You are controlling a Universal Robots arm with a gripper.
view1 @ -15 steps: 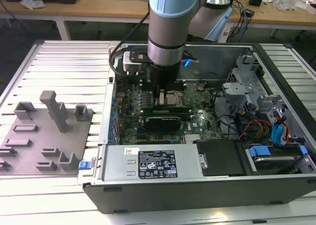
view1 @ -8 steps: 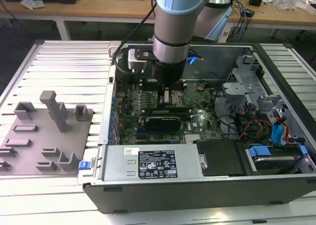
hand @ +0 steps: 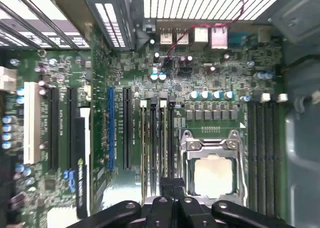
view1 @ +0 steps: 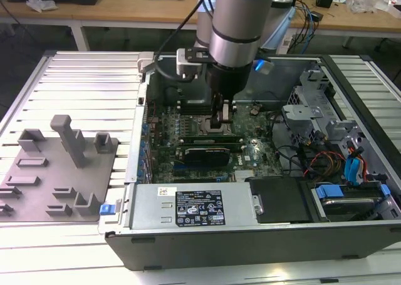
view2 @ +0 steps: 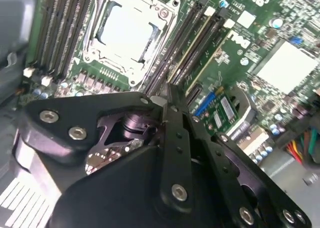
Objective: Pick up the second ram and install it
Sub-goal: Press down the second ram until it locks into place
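The second ram [hand: 163, 138] is a thin stick standing on edge in one of the black slots beside the processor socket [hand: 212, 175]; its pale top edge [view2: 195, 40] runs away from my fingertips. A similar pale edge [hand: 145, 138] stands in a neighbouring slot. My gripper [view1: 222, 123] hangs low inside the open computer case over these slots. In both wrist views the fingers [view2: 167, 95] are shut together, tips right at the stick's top edge [hand: 172, 184]. Whether they touch it I cannot tell.
A wide black expansion card [view1: 202, 153] lies just in front of the slots. The power supply [view1: 194, 207] runs along the case's near side, and the drive cage [view1: 313, 119] and cables [view1: 332, 160] are at the exterior view's right. A grey holder tray [view1: 56, 172] sits outside at the left.
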